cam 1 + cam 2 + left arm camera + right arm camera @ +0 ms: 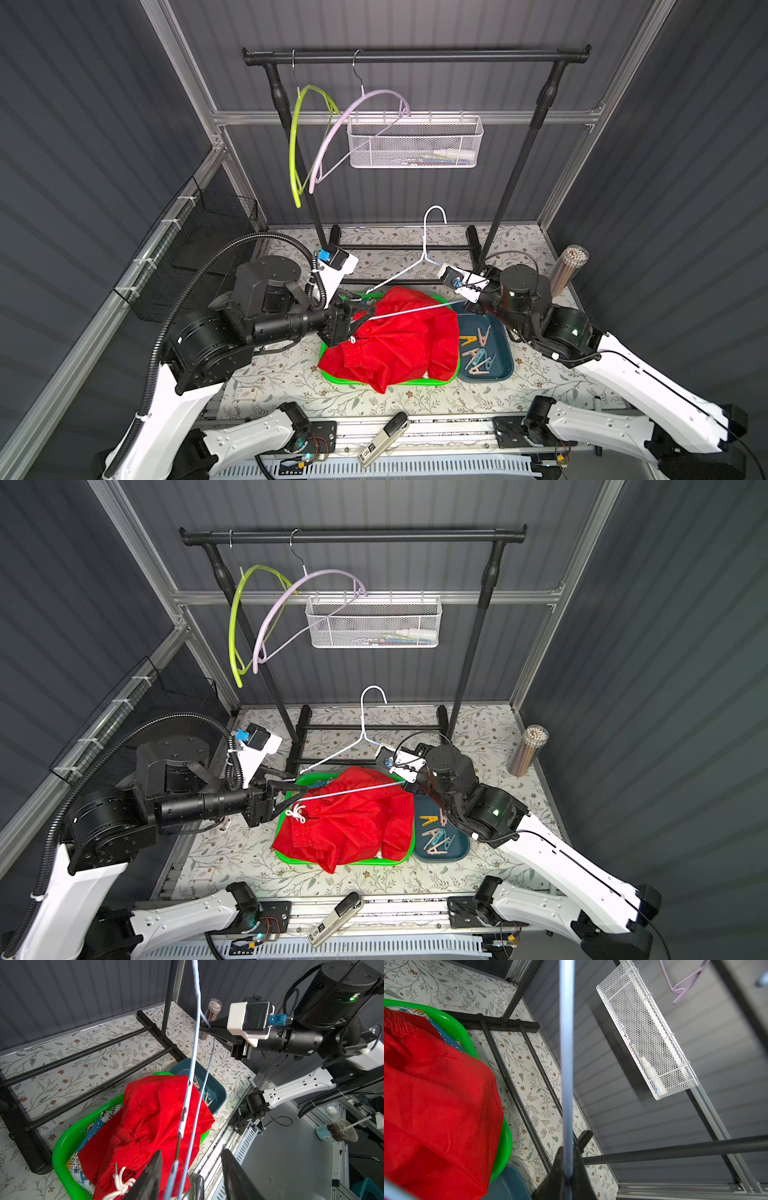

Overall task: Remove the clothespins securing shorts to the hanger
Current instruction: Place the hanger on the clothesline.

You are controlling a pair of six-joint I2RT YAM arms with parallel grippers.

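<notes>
My right hand [205,1027] pinches the hanger [566,1064], my left hand [191,1151] spread around its wire, red shorts [399,332] heaped beneath, clothespins [477,353] at their three o'clock.

I am finding almost nothing that I can read outright. The printed shorts [92,1135], lying in the green basket [62,1142], are showing blue and black lettering. It is creased, partly covered and too small for me to make out any whole word. A barcode sticker is showing on the side of the cup [336,1133], but its figures are blurring together. The label on the grey handset [384,436] is coming through illegible.
</notes>
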